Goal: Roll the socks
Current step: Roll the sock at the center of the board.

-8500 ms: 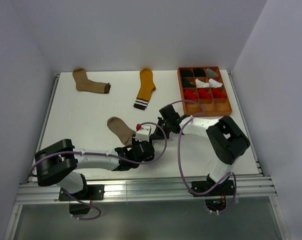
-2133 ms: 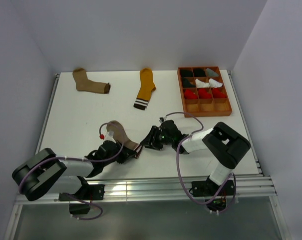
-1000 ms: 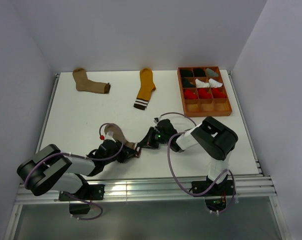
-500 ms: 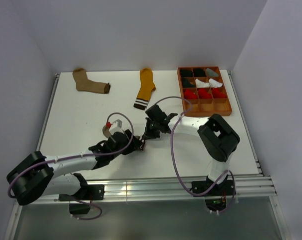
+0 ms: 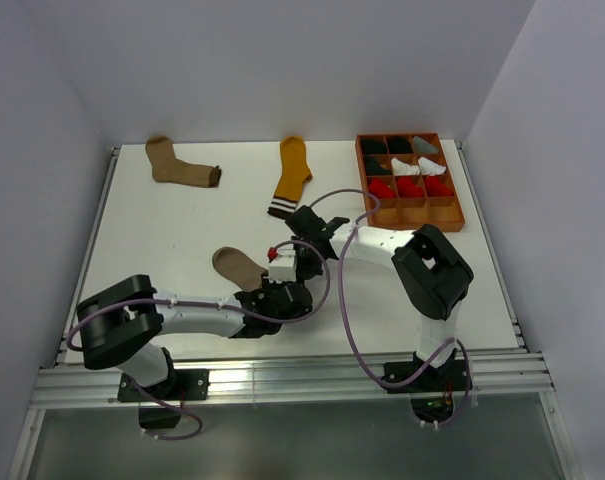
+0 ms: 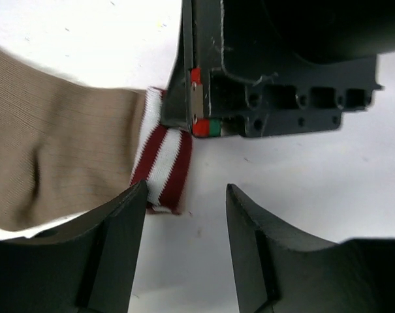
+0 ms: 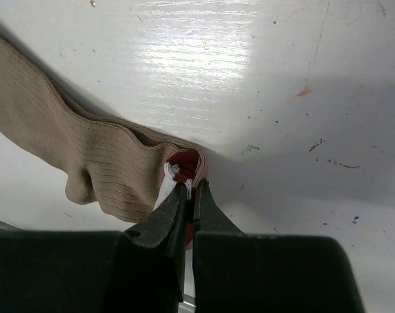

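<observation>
The light brown sock point(image 5: 236, 267) lies flat at mid-table, its red-white striped cuff point(image 6: 164, 166) toward the right. My right gripper point(image 7: 189, 186) is shut on the cuff's edge, and its black body point(image 6: 275, 72) fills the top of the left wrist view. My left gripper point(image 6: 184, 190) stands open at the cuff, with a corner of it between its fingers point(image 6: 112, 248). In the top view both grippers meet at the cuff, the left gripper point(image 5: 285, 286) below the right gripper point(image 5: 292, 254). The tan sock with a dark cuff point(image 5: 180, 165) and the mustard sock point(image 5: 291, 178) lie at the back.
An orange compartment tray point(image 5: 412, 227) with black, white, grey and red rolled bundles stands at the back right. White walls enclose the table on three sides. The right arm's purple cable point(image 5: 337, 300) loops over the table near the grippers.
My left gripper has opened and let go of the sock. The sock still lies flat. The right gripper has kept hold of the cuff.
</observation>
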